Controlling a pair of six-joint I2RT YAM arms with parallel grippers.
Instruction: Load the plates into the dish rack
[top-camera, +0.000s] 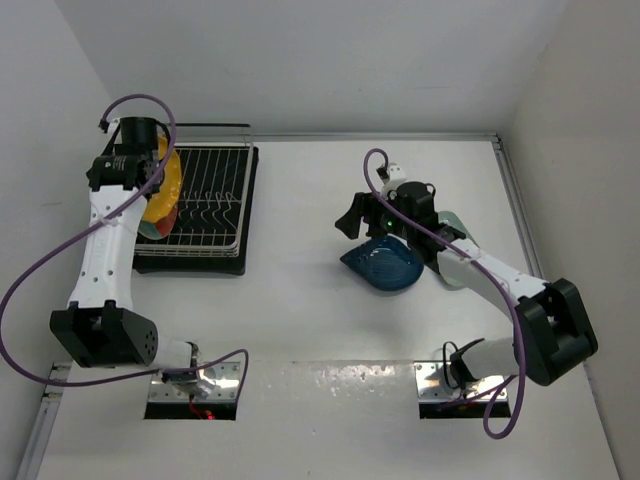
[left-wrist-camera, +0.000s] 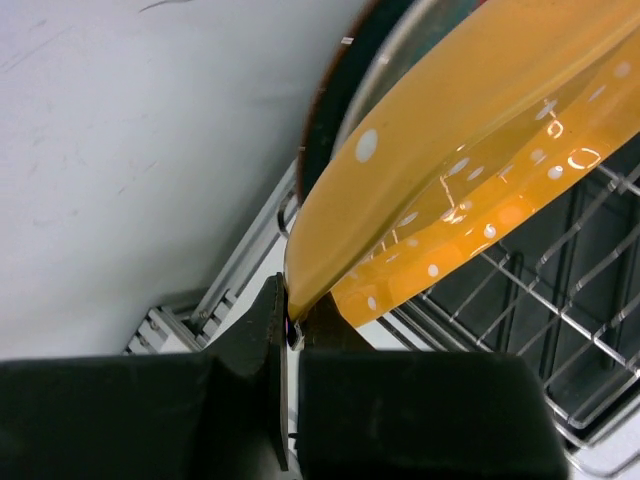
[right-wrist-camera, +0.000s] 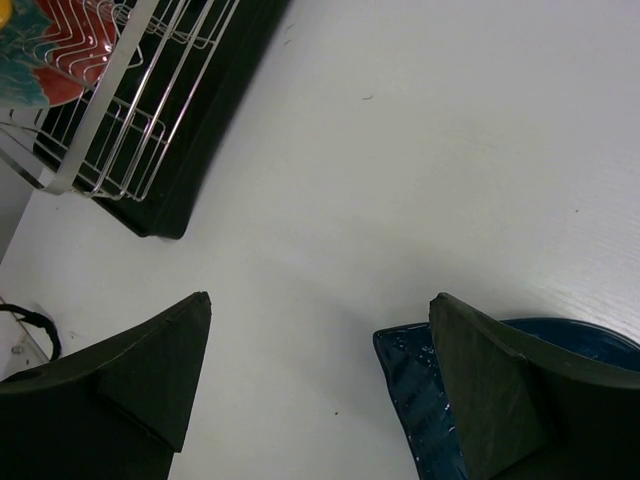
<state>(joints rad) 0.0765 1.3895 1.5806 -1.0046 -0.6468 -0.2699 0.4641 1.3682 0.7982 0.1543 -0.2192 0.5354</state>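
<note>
Black fingers of the left gripper (left-wrist-camera: 290, 325) were clenched on the rim of the scalloped yellow plate (left-wrist-camera: 450, 180), held on edge over the left side of the dish rack (top-camera: 243, 215) at the tabletop's (top-camera: 300, 320) far left corner. The red-and-turquoise plate (top-camera: 160, 225) sat in the rack just beside it. Right of the tabletop's middle, the right gripper (right-wrist-camera: 320, 380) hung spread wide, grasping nothing, one finger over the edge of the dark blue leaf-shaped plate (top-camera: 385, 265). The pale mint plate (top-camera: 456, 222) lay partly under that arm.
</note>
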